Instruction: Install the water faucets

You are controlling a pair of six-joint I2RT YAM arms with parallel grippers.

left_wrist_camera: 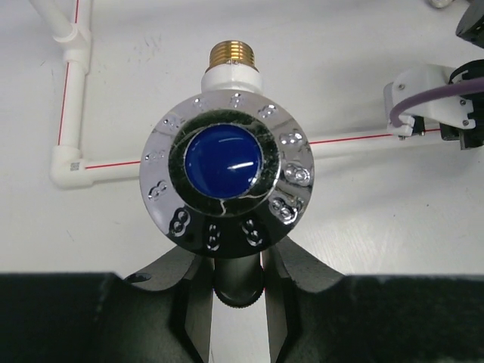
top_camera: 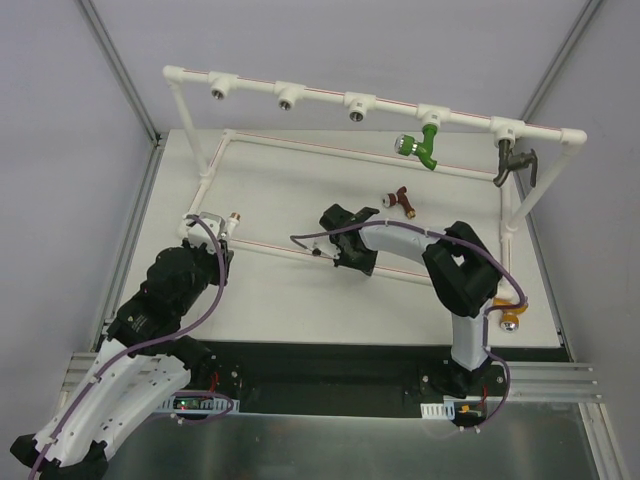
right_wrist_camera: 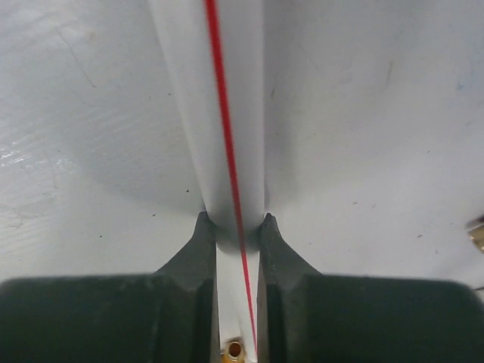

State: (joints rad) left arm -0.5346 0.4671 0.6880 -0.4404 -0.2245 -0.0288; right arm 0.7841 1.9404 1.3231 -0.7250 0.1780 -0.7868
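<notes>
Jaws of the left gripper (left_wrist_camera: 238,266) are clenched on the white faucet (left_wrist_camera: 234,162), its chrome handle facing the camera and its brass thread pointing away, near the left edge of the worktop (top_camera: 290,300). Right gripper (right_wrist_camera: 234,225) jaws clamp the near base rail (right_wrist_camera: 227,113) of the white pipe frame (top_camera: 320,97), mid-worktop. Green faucet (top_camera: 427,146) and dark grey faucet (top_camera: 514,165) hang from the two rightmost tees of the top rail. Dark red faucet (top_camera: 401,198) lies just beyond the right gripper. Orange faucet (top_camera: 510,318) sits by the right edge, partly hidden.
</notes>
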